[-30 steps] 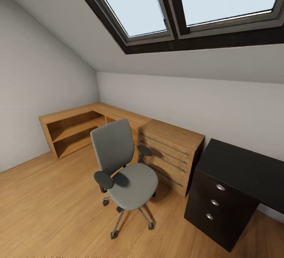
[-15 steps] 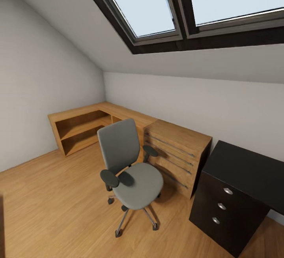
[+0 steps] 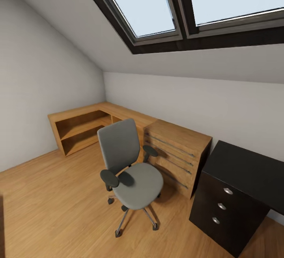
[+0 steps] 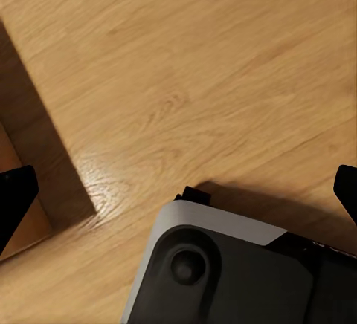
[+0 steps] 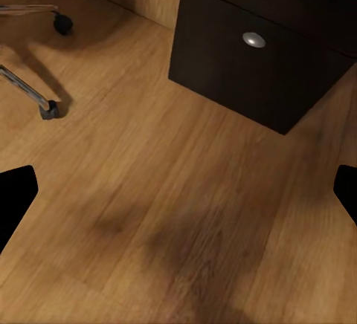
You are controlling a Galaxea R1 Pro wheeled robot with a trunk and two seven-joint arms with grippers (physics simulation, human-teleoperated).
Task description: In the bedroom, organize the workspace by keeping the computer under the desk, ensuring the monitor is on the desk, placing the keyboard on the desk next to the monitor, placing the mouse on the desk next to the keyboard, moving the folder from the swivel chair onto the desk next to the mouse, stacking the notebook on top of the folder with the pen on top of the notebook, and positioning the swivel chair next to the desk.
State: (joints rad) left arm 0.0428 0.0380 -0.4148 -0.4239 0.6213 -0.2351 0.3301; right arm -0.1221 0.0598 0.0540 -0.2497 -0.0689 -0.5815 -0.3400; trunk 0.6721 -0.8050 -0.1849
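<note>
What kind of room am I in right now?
Most likely an attic room set up as a home office: a sloped ceiling with a dark-framed skylight, a grey swivel chair on light wood floor, and a black-topped desk with a drawer unit beside a low wooden cabinet.

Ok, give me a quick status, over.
Both grippers open, holding nothing. Swivel chair seat bare, beside the wood cabinet. Desk top bare where visible. Open floor ahead.
</note>
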